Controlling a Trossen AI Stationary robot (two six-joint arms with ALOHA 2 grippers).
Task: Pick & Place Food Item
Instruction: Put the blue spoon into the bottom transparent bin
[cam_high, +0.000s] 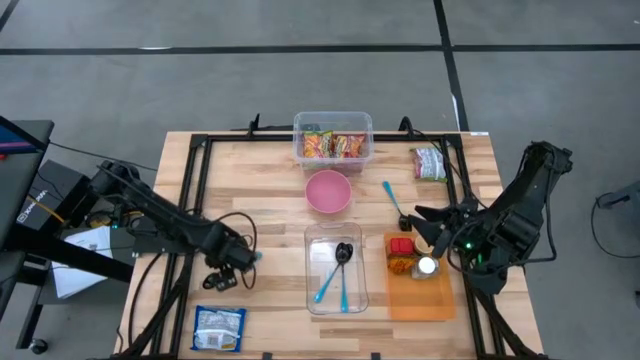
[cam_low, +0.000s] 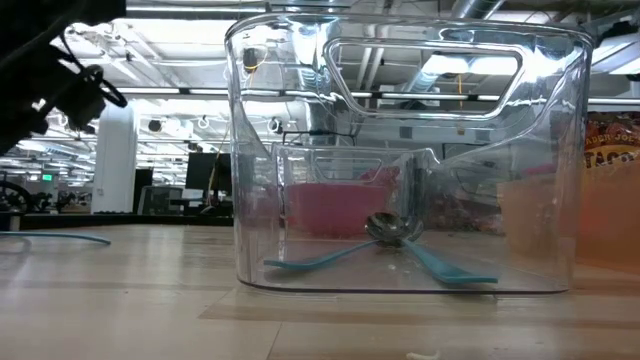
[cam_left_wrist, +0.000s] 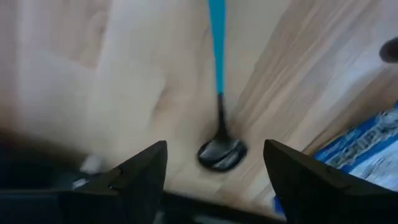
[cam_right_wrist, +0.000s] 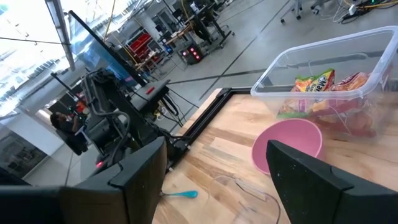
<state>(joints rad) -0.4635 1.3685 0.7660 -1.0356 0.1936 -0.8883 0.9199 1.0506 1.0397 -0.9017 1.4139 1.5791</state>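
Spoon (cam_left_wrist: 220, 146) below left gripper (cam_left_wrist: 214, 180) jaws

A round pink plastic bowl (cam_high: 327, 191) sits mid-table on the pale wooden tabletop (cam_high: 260, 180); beside it (toward the right) lies a loose teal-handled spoon (cam_high: 392, 199).

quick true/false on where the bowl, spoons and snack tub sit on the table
1. The pink bowl sits between the snack tub and the clear spoon container. True.
2. The clear spoon container is empty. False: it holds spoons with teal handles.
3. A teal-handled spoon lies on the table right of the pink bowl. True.
4. The orange tray is on the table's left side. False: it is right of the clear spoon container.
5. A blue-and-white packet lies near the front left. True.
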